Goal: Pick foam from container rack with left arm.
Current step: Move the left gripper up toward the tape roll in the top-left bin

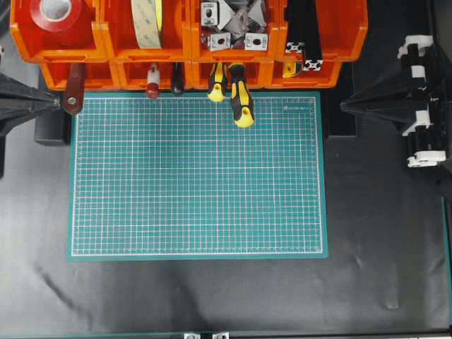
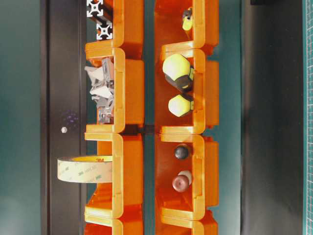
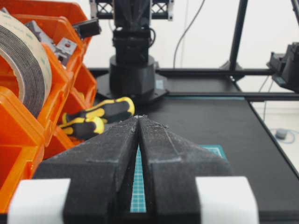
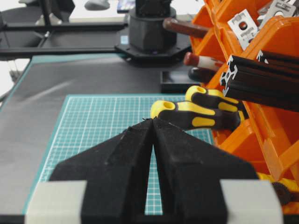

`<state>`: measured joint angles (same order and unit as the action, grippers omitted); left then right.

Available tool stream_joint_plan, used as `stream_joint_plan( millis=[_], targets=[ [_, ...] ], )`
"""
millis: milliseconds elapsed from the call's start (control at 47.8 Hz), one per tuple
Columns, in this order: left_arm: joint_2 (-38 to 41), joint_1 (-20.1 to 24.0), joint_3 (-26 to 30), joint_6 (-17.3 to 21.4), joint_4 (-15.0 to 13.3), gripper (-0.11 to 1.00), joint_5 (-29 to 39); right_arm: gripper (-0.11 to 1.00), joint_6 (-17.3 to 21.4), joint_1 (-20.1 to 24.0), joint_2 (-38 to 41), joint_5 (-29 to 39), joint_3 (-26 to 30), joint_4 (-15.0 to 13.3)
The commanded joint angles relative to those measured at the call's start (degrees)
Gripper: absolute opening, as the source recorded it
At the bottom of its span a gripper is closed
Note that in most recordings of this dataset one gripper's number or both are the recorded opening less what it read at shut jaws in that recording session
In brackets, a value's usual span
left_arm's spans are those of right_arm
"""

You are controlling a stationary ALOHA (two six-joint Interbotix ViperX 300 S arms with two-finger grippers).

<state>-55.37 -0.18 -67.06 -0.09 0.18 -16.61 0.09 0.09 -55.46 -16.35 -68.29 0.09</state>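
Observation:
The foam point(image 1: 146, 21) is a wide tape roll with a cream face, standing on edge in the second bin from the left in the back row of the orange container rack point(image 1: 187, 44). In the table-level view the foam point(image 2: 85, 169) sticks out above its bin in the rack point(image 2: 129, 98). The left wrist view shows the foam's dark rim point(image 3: 28, 70) at upper left. My left gripper point(image 1: 56, 102) is shut and empty at the table's left edge, well below and left of the foam; its tips point(image 3: 139, 116) meet. My right gripper point(image 1: 344, 106) point(image 4: 153, 119) is shut and empty at the right.
A red tape roll point(image 1: 60, 13) fills the far-left bin. Metal brackets point(image 1: 233, 25) and black extrusions point(image 1: 304, 35) sit in bins to the right. Yellow-black screwdrivers point(image 1: 240, 99) and red-handled tools point(image 1: 74, 95) stick out of the front bins over the green cutting mat point(image 1: 198, 176).

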Motion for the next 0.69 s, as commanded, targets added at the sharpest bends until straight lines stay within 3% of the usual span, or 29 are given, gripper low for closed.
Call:
stream_joint_plan(
  millis=[0, 84, 146, 272, 669],
  targets=[
    [0.18, 0.26, 4.31, -2.81, 2.72, 0.05, 2.11, 0.02, 0.70, 0.09, 0.62, -1.05, 1.76, 0.18],
    [0.44, 0.53, 7.56, -6.68, 2.81, 0.03, 6.42, 0.09, 0.88, 0.09, 0.62, -1.14, 1.67, 0.79],
    [0.70, 0.53, 10.72, -10.55, 2.81, 0.00, 10.63, 0.01, 1.32, 0.09, 0.62, -1.14, 1.67, 0.88],
    [1.85, 0.53, 16.61, -17.23, 2.90, 0.00, 17.75, 0.00, 2.29, 0.09, 0.53, -1.23, 1.67, 0.88],
    [9.23, 3.69, 33.05, -38.50, 2.90, 0.00, 28.39, 0.00, 2.64, 0.09, 0.44, -1.76, 1.76, 0.88]
  ],
)
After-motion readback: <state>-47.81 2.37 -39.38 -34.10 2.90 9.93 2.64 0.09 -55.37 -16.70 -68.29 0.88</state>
